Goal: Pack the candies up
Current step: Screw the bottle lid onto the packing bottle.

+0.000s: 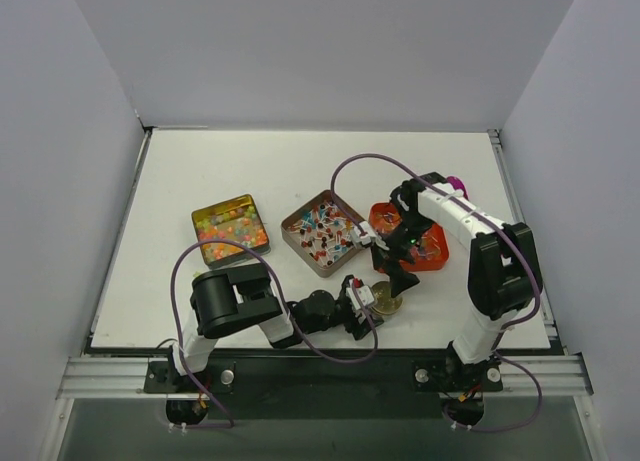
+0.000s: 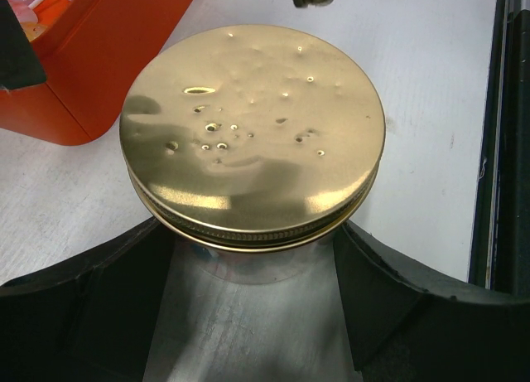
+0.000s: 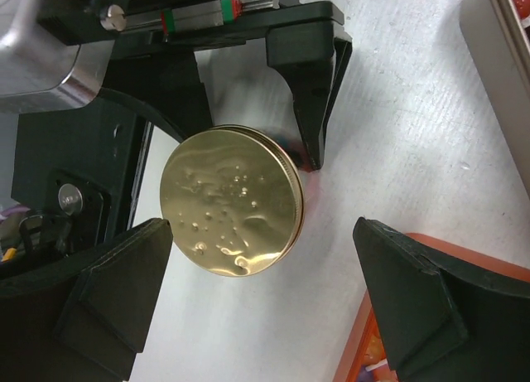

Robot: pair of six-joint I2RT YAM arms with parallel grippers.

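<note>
Candies (image 1: 318, 229) in tins (image 1: 300, 251), jar (image 2: 248, 316) contents hidden under gold lid (image 2: 252, 133), left gripper (image 2: 252, 258) clamping jar, right gripper (image 3: 265, 282) spread wide.

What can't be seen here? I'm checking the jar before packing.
- What the jar holds: every view, the gold lid covers it.
- Purple item: top view, mostly behind the right arm.
- What the orange container holds: top view, partly under that arm; wrist views, cut by edges.
</note>
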